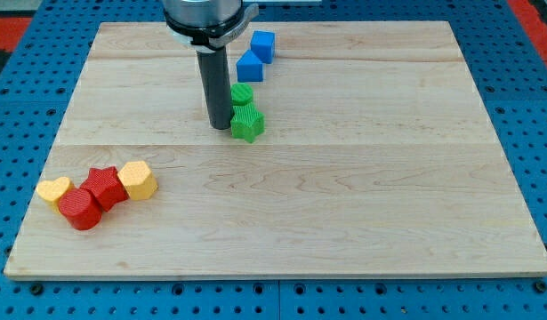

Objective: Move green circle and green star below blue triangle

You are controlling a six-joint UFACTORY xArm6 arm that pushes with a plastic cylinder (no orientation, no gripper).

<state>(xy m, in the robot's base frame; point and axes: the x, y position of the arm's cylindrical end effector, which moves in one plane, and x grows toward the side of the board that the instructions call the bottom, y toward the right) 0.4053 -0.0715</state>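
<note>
The green circle (243, 96) and the green star (248, 124) sit together near the view's top centre, the star just below the circle. A blue triangle-like block (250, 67) lies just above the circle, and a blue cube (263, 45) lies above that. My tip (221, 126) stands on the board right at the left side of the green star, close to or touching it.
A cluster at the view's lower left holds a yellow heart (53, 190), a red circle (80, 210), a red star (103, 186) and a yellow hexagon (138, 180). The wooden board (344, 196) is ringed by a blue pegboard.
</note>
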